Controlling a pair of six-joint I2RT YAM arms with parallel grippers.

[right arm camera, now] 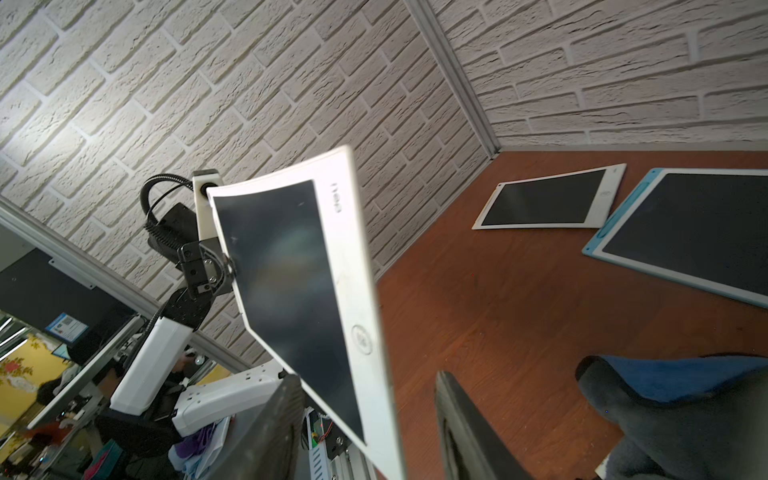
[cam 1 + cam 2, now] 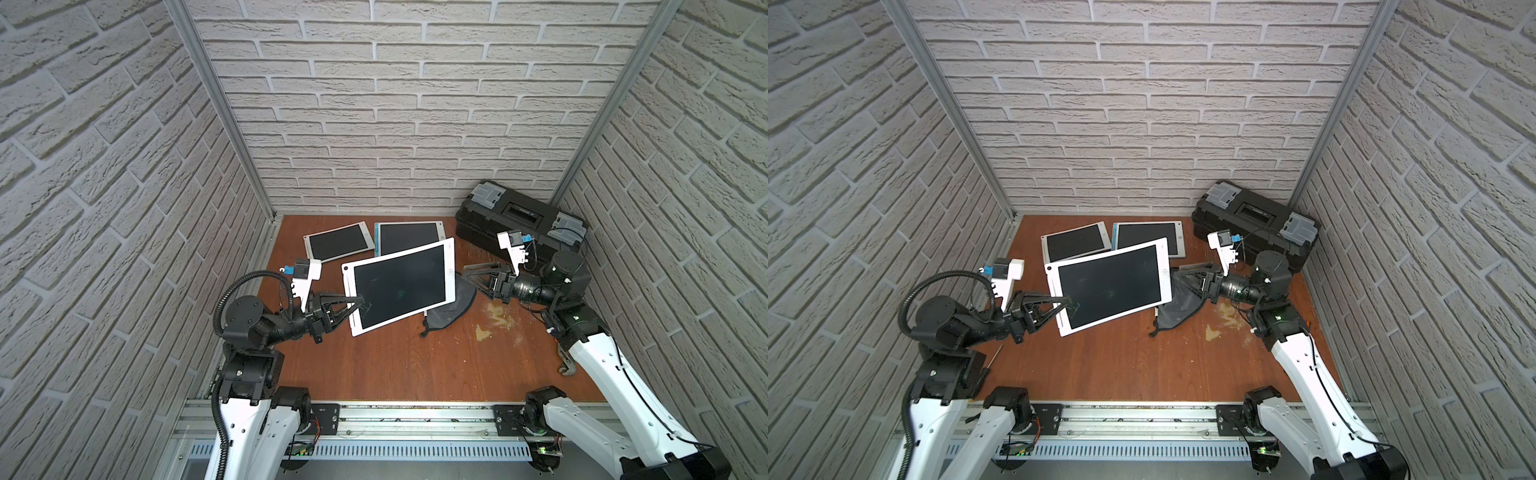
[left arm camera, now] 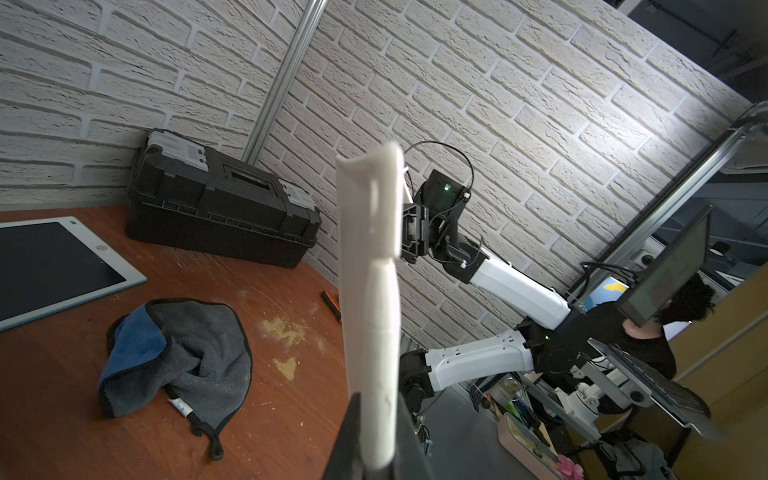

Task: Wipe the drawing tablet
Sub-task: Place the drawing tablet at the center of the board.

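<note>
l gripper (image 2: pixel 358 301) clamped the tablet (image 2: pixel 399 286) by its left edge, holding it tilted above the table (image 2: pixel 374 365). r gripper (image 2: pixel 467 273) was at its right edge w/ fingers apart, gripping nothing; cloth (image 2: pixel 449 311) lay on the table below.

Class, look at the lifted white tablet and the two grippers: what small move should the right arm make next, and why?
Probably close the right gripper on the free edge of the white tablet. Its jaws stand apart and appear to straddle that edge in the right wrist view, while the left gripper alone pinches the opposite edge, holding the tablet tilted above the cloth.
</note>
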